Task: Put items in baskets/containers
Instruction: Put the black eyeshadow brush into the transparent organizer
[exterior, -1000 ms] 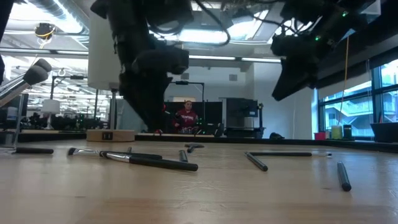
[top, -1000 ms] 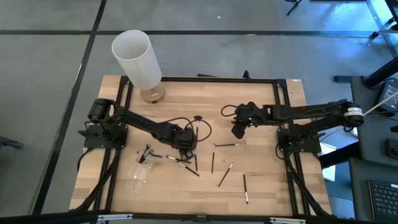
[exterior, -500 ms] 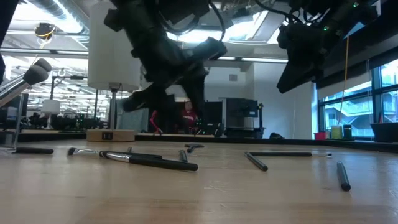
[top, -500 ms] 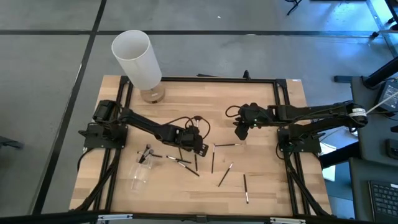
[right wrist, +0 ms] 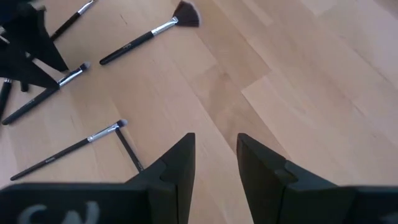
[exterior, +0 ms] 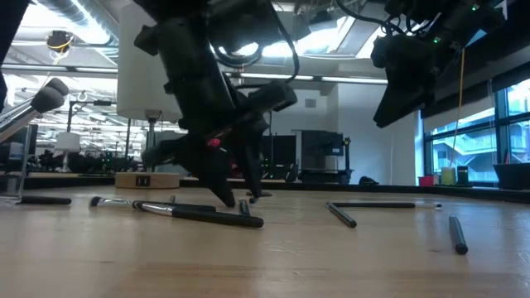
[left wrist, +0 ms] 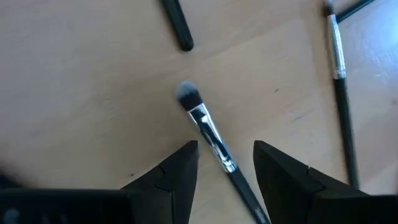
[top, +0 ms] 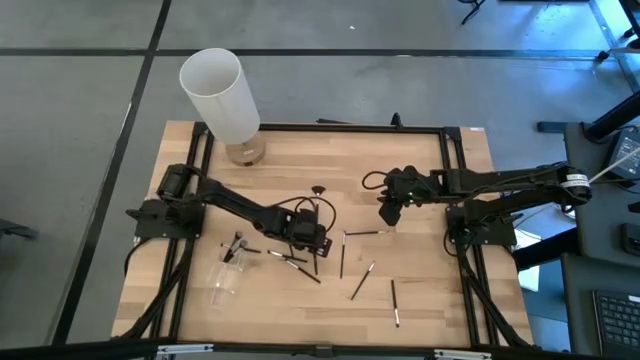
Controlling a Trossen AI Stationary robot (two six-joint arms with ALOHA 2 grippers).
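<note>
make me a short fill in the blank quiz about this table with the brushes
1. The left claw is open, its fingers on either side of a ____.
2. The right claw holds ____.
3. The clear cup stands on its ____.
4. The white cylinder stands beside the table's ____ edge.

Missing: brush; nothing; base; far

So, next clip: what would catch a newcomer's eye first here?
Probably the tall white cylinder standing at the table's far left corner, towering over everything else. Next, the thin dark makeup brushes scattered across the middle of the wooden table. The left gripper hangs low over them, its open fingers straddling one brush, while the right gripper waits higher, to the right of centre.
</note>
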